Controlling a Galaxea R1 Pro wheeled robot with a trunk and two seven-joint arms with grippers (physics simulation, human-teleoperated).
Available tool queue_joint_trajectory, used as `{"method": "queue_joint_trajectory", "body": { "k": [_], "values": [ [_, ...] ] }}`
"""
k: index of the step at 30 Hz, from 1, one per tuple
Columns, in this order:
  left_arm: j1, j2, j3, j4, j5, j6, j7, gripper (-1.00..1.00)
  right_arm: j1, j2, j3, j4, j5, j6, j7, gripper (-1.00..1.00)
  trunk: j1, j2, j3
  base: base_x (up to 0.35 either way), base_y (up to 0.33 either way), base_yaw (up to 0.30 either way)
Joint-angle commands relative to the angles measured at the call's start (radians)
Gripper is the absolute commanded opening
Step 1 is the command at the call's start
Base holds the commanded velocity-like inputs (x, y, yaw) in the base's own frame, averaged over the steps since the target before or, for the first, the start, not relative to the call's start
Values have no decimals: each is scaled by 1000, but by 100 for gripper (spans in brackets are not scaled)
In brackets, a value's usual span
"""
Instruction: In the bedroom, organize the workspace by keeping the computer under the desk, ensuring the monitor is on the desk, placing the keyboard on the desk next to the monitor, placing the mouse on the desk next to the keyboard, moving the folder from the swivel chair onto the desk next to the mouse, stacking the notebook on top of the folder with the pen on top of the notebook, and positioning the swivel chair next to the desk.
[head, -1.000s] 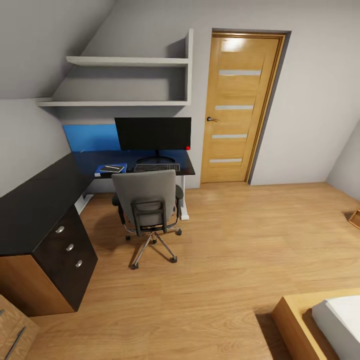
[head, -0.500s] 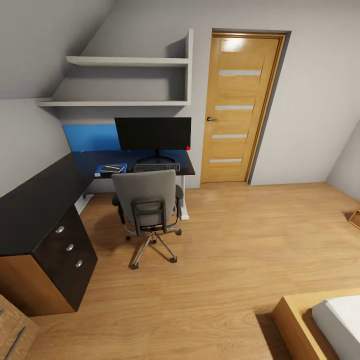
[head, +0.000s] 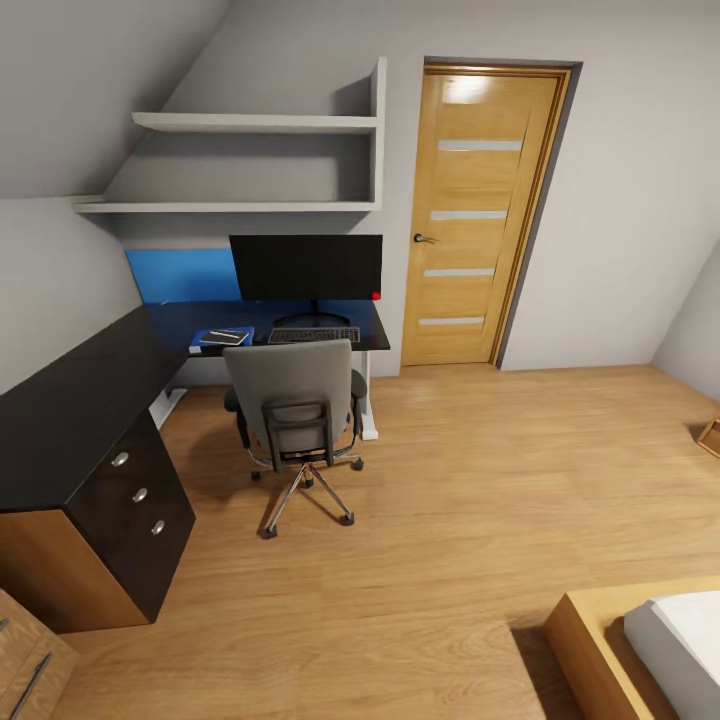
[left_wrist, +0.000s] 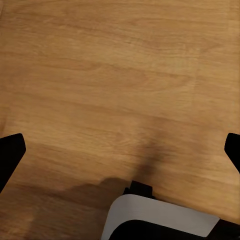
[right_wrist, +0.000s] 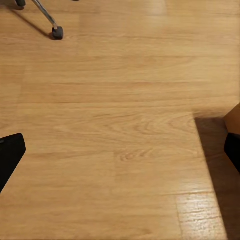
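Grey swivel chair (head: 298, 400) faces the desk (head: 90, 400) (monitor (head: 305, 266) on top).

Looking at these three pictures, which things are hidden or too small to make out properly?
- Head view: the swivel chair's seat is hidden behind its own backrest.
- Head view: the mouse is too small to pick out near the keyboard.
- Head view: the pen on the notebook is a thin pale line, its shape unreadable.
- Head view: the space under the desk is shadowed and blocked by the chair.
- Wrist views: each gripper's fingers are cut off by the picture's edges.
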Motion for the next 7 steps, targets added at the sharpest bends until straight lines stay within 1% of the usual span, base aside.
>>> {"method": "queue_joint_trajectory", "body": {
  "k": [1,7],
  "values": [
    [-1,0,7,0,0,-3,-2,100,-1,0,9,2,-1,-3,-8,100,0,-1,-1,0,0,0],
    [-1,-1,7,0,0,-3,-2,100,-1,1,9,2,-1,-3,-8,100,0,-1,-1,0,0,0]
  ]
}}
